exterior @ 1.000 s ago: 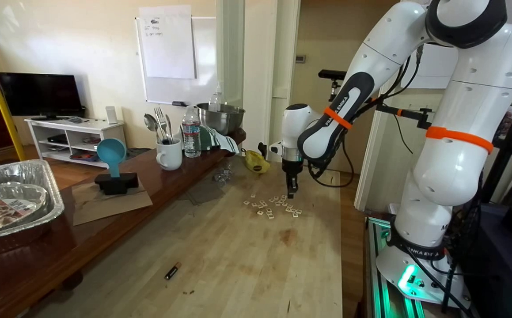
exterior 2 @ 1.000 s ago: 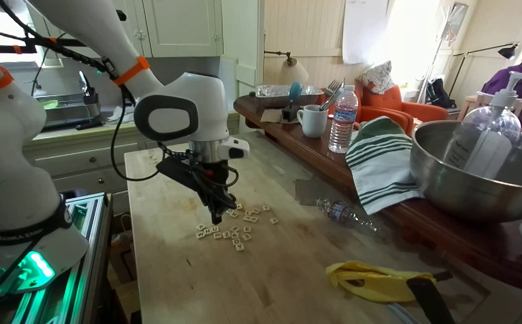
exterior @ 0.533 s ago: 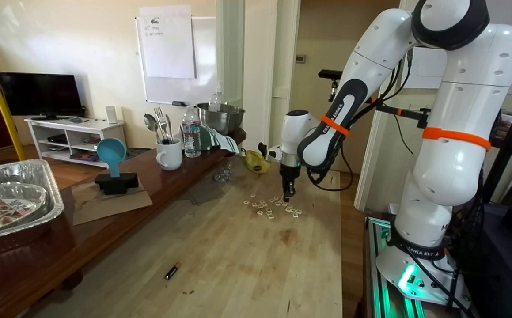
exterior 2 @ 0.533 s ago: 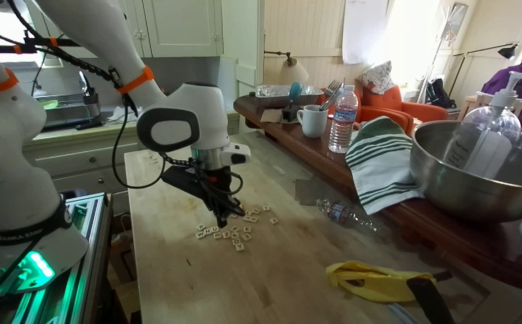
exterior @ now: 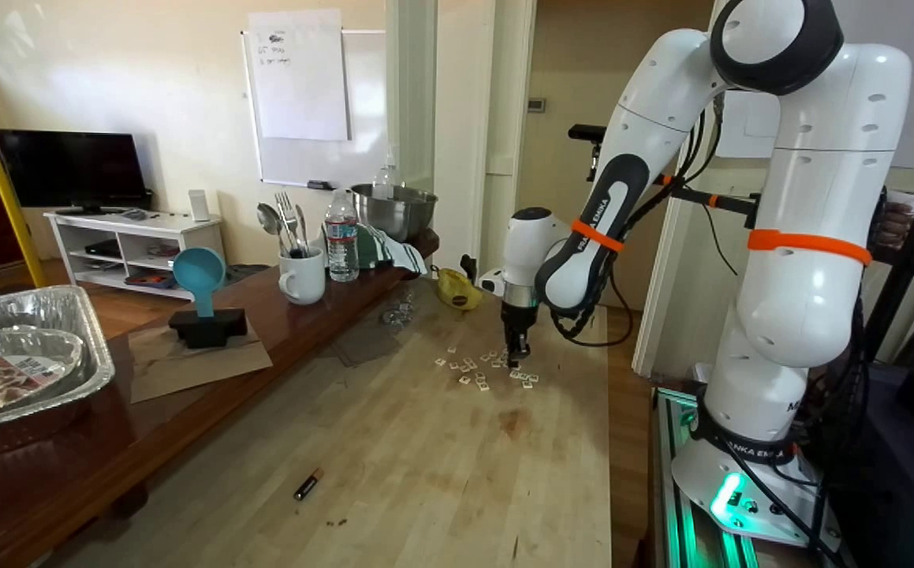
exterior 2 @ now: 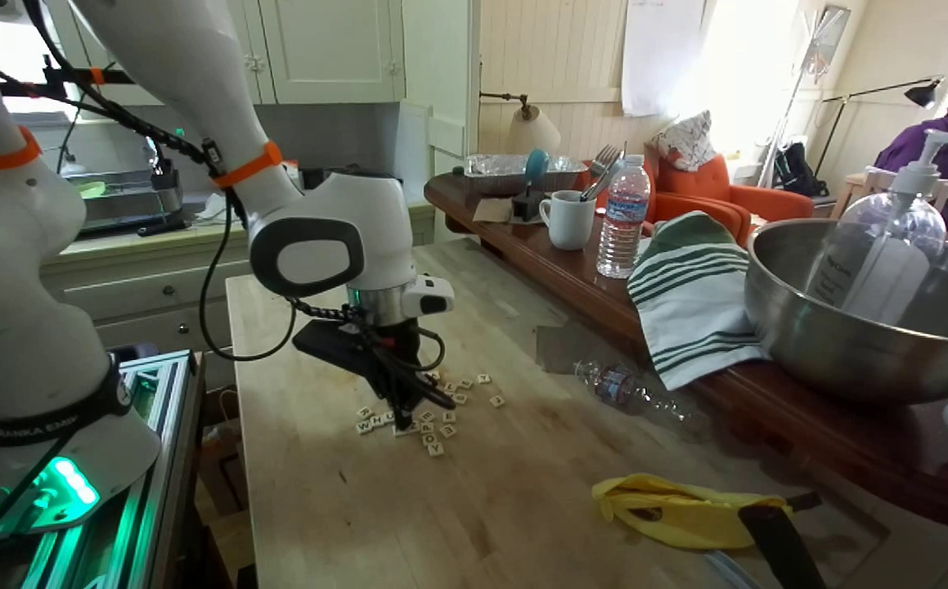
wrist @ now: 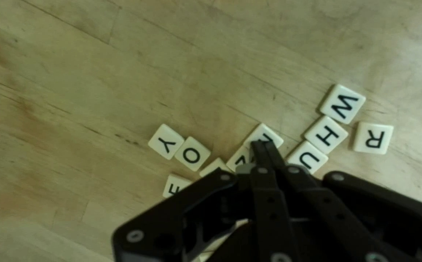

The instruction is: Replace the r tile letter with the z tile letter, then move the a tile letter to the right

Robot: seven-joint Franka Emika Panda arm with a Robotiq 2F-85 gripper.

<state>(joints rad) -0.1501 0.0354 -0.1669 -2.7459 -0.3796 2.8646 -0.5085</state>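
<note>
The R tile (wrist: 373,138) lies alone just beside the W tile (wrist: 343,104) and the H tile (wrist: 326,135), out of the slanting row they make with the U tile (wrist: 307,157). Beyond that row, two half-covered tiles (wrist: 236,160) show strokes of N or Z; we take one for the Z tile, but cannot say which. Over them stands the gripper (wrist: 264,145), its jaws clenched with nothing seen between; whether it touches a tile we cannot tell. In both exterior views the tiles lie nearer the robot-side edge of the bench (exterior: 441,473) than the edge along the dark counter (exterior: 322,319).

We judge the exchange of R for Z to be in hand. The next move would call for a light nudge from the fingertips (wrist: 258,148), bringing Z into line without knocking its neighbours; the A tile, which we cannot single out, would follow.

We read a Y tile (wrist: 165,142) and an O tile (wrist: 192,154). "FRANKA EMIKA" shows partly on the arm (exterior: 827,189) and its base collar (exterior 2: 56,431). The battery (exterior: 308,484), toward the counter-side edge, bears nothing we can read.
</note>
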